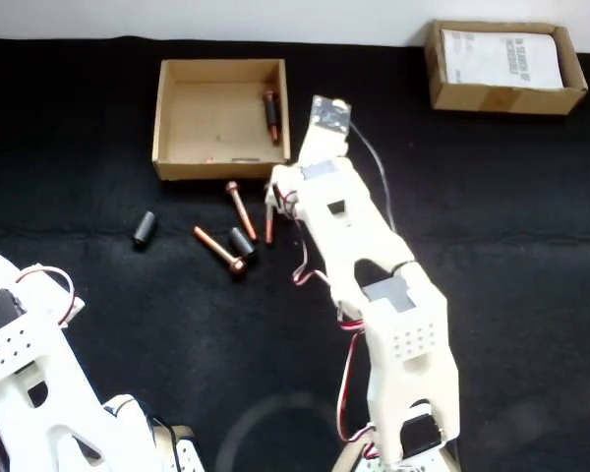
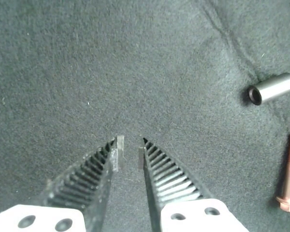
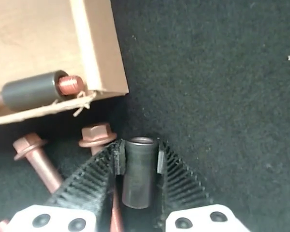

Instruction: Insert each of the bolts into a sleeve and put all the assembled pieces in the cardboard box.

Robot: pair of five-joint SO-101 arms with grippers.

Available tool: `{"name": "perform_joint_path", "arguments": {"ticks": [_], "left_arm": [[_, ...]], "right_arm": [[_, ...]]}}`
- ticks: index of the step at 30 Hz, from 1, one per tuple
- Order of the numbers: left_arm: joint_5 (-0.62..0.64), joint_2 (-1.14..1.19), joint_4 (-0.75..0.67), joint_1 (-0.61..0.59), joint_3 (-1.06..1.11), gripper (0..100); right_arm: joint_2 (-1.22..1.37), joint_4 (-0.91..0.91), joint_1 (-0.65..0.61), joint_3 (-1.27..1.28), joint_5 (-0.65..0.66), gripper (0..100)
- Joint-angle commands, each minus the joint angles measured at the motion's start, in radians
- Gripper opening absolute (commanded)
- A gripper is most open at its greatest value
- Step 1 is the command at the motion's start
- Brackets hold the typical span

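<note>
While the right gripper (image 3: 138, 155) pinches a sleeve (image 3: 137, 179) just beside the cardboard box (image 3: 97, 48), its grip seems near the rim, so meeting a bolt (image 3: 97, 134) could tilt it; the left gripper (image 2: 130, 145) hangs slightly spread.

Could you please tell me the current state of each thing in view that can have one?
Right gripper: shut on a sleeve.
Left gripper: nearly shut, holding nothing.
Cardboard box: open-topped, holding one assembled piece.
Loose bolts: lying flat, not yet in sleeves.
Other sleeves: lying on their sides, no bolt inside.
</note>
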Motion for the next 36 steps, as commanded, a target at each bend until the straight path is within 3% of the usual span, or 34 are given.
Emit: {"name": "perform_joint_path", "arguments": {"ticks": [1,10,15,24,31,36], "left_arm": [[-0.008,-0.005,-0.006,-0.007,-0.001,8],[-0.008,-0.005,0.002,0.056,0.073,8],[-0.006,0.002,0.089,0.157,0.071,8],[-0.005,0.004,0.269,0.278,-0.082,8],[0.041,0.005,0.399,0.432,-0.206,25],[0.120,0.030,0.402,0.559,-0.309,23]], "right_arm": [[-0.005,0.051,0.002,-0.038,0.014,0.8],[-0.107,0.197,0.068,-0.263,0.026,0.8],[-0.199,0.306,0.079,-0.397,0.107,0.8],[-0.403,0.524,0.074,-0.473,0.107,0.8],[-0.542,0.743,0.074,-0.466,0.101,0.8],[-0.596,0.894,0.079,-0.466,0.101,0.8]]}}
